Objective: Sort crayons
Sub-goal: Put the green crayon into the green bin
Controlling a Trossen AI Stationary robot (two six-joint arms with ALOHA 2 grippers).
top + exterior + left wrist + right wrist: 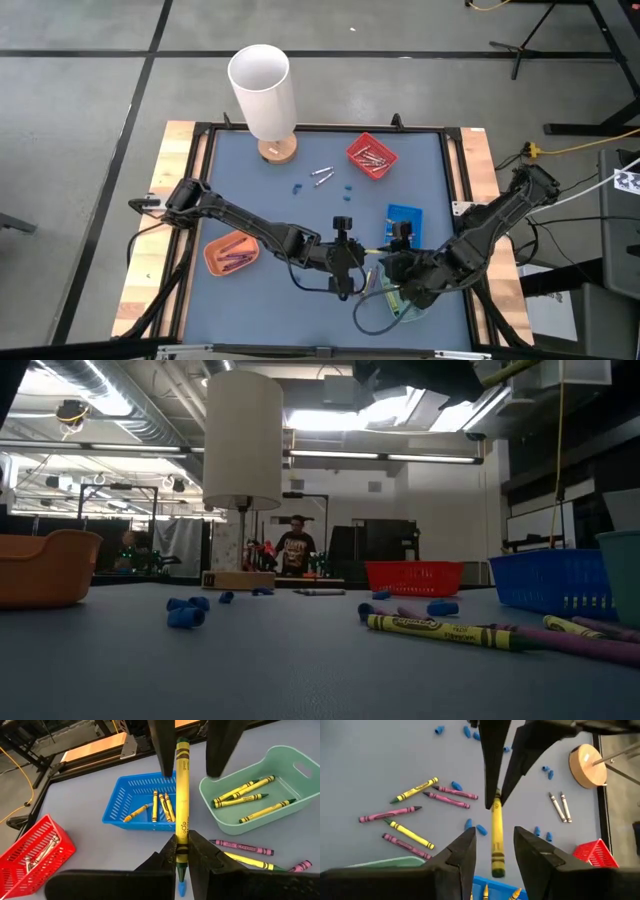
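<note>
Left gripper (pixel 495 795) pinches a yellow crayon (pixel 496 837) by one end, the other end poking between the right gripper's (pixel 494 851) spread fingers (pixel 462 851); pink and yellow crayons (pixel 420 812) lie loose on the counter (pixel 375 760).

Legible text: "Crayola" on crayon wrappers.

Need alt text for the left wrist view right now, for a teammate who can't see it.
The left gripper is shut on a yellow crayon, held out toward the open right gripper. Below sit a blue basket, green tray and red basket.
</note>
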